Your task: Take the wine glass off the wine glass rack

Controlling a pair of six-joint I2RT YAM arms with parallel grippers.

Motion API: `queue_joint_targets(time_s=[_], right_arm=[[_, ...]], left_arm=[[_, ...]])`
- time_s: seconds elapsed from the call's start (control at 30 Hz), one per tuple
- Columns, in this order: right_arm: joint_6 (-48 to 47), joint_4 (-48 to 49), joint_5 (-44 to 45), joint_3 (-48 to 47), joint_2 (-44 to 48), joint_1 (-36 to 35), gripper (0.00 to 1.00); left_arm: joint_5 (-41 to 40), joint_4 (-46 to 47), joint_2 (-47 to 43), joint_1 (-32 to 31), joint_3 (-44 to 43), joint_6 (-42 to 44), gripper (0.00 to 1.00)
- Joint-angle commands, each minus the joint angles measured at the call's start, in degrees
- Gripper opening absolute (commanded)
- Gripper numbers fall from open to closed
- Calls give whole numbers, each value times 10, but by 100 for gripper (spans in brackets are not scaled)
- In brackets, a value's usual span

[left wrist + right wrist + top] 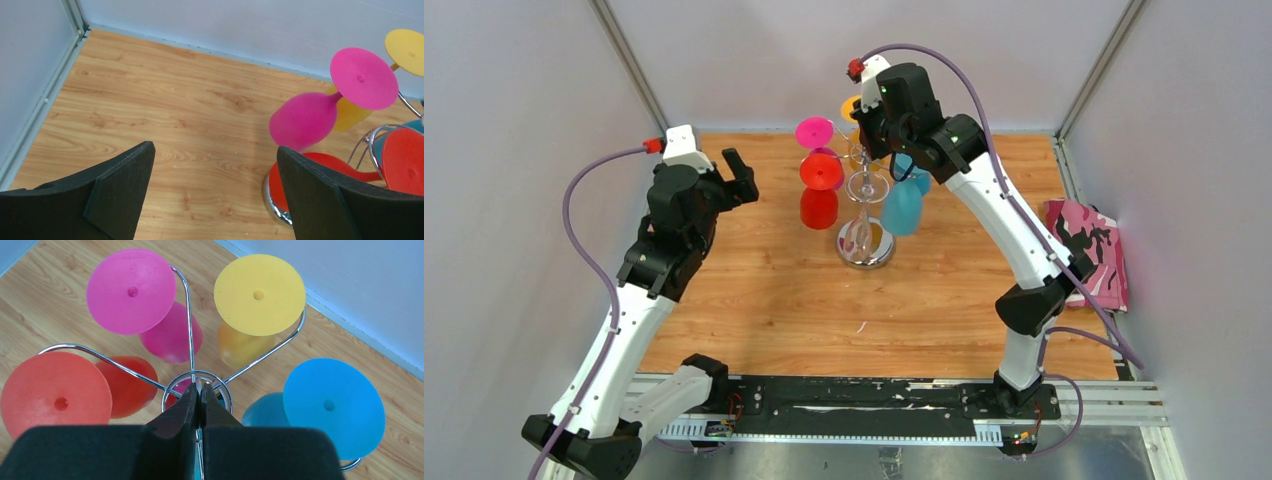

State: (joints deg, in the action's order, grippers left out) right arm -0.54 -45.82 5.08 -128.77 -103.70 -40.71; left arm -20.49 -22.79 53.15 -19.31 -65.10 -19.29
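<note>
Wine glass rack [865, 250] stands upright on the wooden table [764, 300], towards the far middle, its round mirrored base flat on the boards. Five glasses hang bowl-down from its curled wire arms, feet uppermost: pink wine glass [131, 291] and red wine glass [55, 395] on the left side, yellow wine glass [259, 294] at the back, two blue wine glasses [334, 407] on the right. All five are on the rack, none lifted off. Right pincer [200, 386] hangs directly over the rack's hub, fingers pressed together, tips right at the small centre ring where the arms meet. Whether they pinch the wire there cannot be told. Left pincer [215, 150] is off to the left of the rack, fingers wide apart with nothing between them but bare table below. The pink and red glasses lie just beyond its right finger, not touching. Pink camouflage cloth [1089, 250] lies at the table's right edge, well apart from the rack.
</note>
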Motion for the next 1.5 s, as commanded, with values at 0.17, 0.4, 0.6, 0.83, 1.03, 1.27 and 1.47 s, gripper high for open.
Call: queue_joint_targets(time_s=[0.17,0.4,0.6,0.83,1.03,1.27,1.47], right_arm=[[-18,74,-8,-114,-35,37,0],[-13,107,-12,-129,-46,45,0],[-15,104,-22,-145,-56,50,0],[-8,121,-18,-111,-52,52,0],[0,125,-23,-82,-47,54,0],[2,125,-28,-66,-28,54,19],[0,146,-30,-32,12,55,56]], left_arm=[[-25,11,-1,-2,12,16,98],[-25,15,3,-1,16,16,98],[-23,17,4,-2,20,14,98],[-17,19,7,-2,23,11,99],[-22,22,12,-2,24,12,99],[-17,29,18,-2,34,2,100],[-19,32,17,-2,37,-2,100]])
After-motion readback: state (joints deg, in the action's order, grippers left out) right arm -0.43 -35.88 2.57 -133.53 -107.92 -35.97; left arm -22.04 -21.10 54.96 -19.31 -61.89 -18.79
